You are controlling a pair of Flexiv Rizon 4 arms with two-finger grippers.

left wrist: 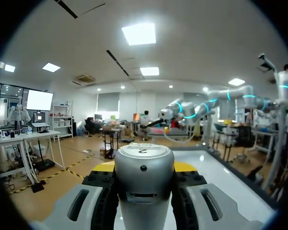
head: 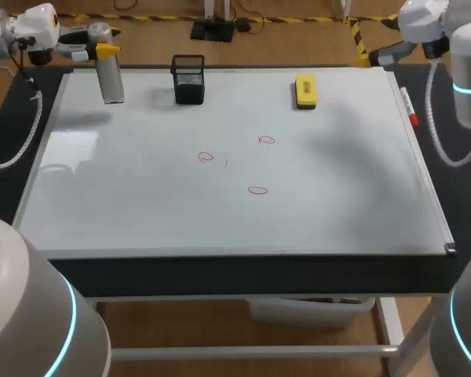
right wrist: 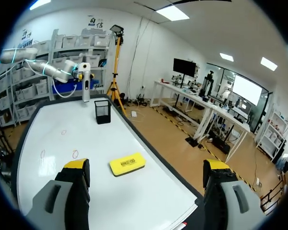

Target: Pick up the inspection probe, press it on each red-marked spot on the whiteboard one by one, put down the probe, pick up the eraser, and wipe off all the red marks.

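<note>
L gripper (head: 106, 52) clamped on inspection probe (head: 112, 82), upright, just left of mesh pen cup (head: 188, 78). Red marks (head: 206, 157) lie right of cup, robot-side; L arm nearer. R gripper (right wrist: 146, 167) fingers apart, empty, beyond eraser (head: 305, 90).

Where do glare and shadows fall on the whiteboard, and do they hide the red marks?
Head view: sheen on the whiteboard's left part, soft shadow toward its right; all three red marks are readable. Right wrist view: board evenly lit, marks faint but visible.

Bright overhead light, soft glare and shadows on whiteboard (head: 141, 206)
</note>
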